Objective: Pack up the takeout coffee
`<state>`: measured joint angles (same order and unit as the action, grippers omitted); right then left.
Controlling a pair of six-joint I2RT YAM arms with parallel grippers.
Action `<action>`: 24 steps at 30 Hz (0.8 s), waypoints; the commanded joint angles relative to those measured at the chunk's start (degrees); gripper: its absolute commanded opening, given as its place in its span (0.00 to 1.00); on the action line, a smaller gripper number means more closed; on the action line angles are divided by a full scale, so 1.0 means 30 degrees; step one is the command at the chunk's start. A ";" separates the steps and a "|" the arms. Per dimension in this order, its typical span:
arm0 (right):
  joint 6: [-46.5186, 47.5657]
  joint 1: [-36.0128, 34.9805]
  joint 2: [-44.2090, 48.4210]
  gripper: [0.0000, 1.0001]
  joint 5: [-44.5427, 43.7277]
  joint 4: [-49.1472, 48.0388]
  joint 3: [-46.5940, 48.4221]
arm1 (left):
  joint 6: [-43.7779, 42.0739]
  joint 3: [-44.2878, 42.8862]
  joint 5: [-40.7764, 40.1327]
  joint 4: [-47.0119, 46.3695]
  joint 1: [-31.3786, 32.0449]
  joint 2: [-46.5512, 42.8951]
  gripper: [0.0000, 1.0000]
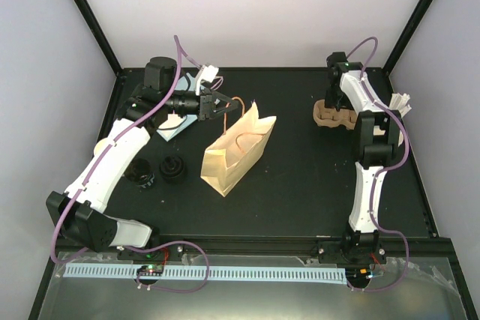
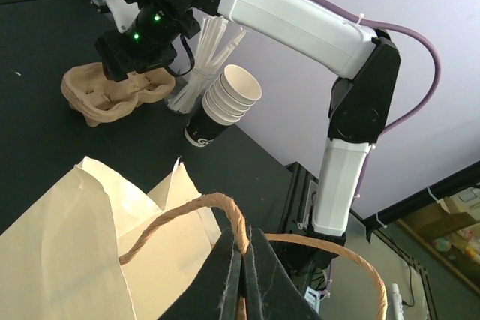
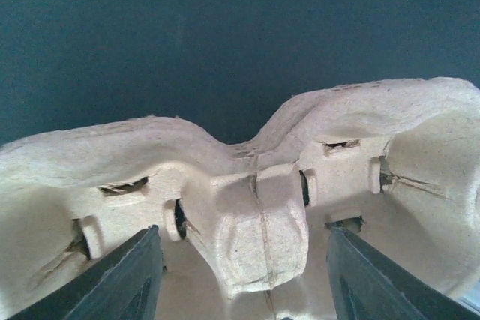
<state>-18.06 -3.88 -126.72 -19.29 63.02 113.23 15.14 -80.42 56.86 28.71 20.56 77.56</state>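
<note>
The takeout coffee looks to be the cream-beige round cup (image 1: 174,121), partly hidden under my left arm at the back left. My left gripper (image 1: 222,107) (image 2: 244,260) is shut on the twisted rope handle (image 2: 217,204) of the tan paper bag (image 1: 236,149) (image 2: 90,245), which stands open at mid-table. At the back right, my right gripper (image 1: 335,107) (image 3: 255,282) is open. Its fingers (image 3: 127,275) straddle the centre ridge of the brown pulp carrier (image 1: 334,118) (image 3: 247,207) (image 2: 112,95) without touching it.
Two black round pieces (image 1: 140,172) (image 1: 172,168) lie left of the bag. A tan round thing (image 1: 100,145) peeks from behind my left arm. A nested stack of cups (image 2: 229,95) with white sticks (image 1: 401,103) stands by the right wall. A pale blue sheet (image 1: 178,130) lies under the left wrist.
</note>
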 commanded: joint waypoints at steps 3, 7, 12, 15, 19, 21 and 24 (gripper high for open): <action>-0.0101 0.0198 -0.0539 0.58 -0.0253 -0.0429 -0.0510 | -0.0270 -0.0380 0.0265 -0.0019 -0.0087 -0.0616 0.02; -0.0110 0.0190 -0.0364 0.49 -0.0265 -0.0562 -0.0711 | -0.0270 -0.0381 0.0269 -0.0019 -0.0085 -0.0624 0.02; -0.0073 0.0170 -0.0051 0.42 -0.0056 -0.0501 -0.0718 | -0.0297 -0.0382 0.0266 -0.0019 -0.0107 -0.0628 0.02; -0.0047 0.0151 0.0234 0.38 0.0117 -0.0488 -0.0729 | -0.0300 -0.0394 0.0266 0.0002 -0.0087 -0.0628 0.02; -0.0034 0.0054 0.0578 0.37 0.0041 -0.0393 -0.0644 | -0.0299 -0.0403 0.0265 0.0010 -0.0085 -0.0621 0.02; -0.0016 0.0021 0.0712 0.36 -0.0066 -0.0297 -0.0551 | -0.0299 -0.0395 0.0265 0.0010 -0.0085 -0.0650 0.01; -0.0019 -0.0024 0.0880 0.33 -0.0141 -0.0207 -0.0387 | -0.0310 -0.0393 0.0269 0.0016 -0.0094 -0.0634 0.02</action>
<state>-18.09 -3.57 -127.24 -19.33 62.08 111.39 15.11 -80.42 56.88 28.77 20.56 77.56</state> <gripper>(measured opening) 0.359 0.023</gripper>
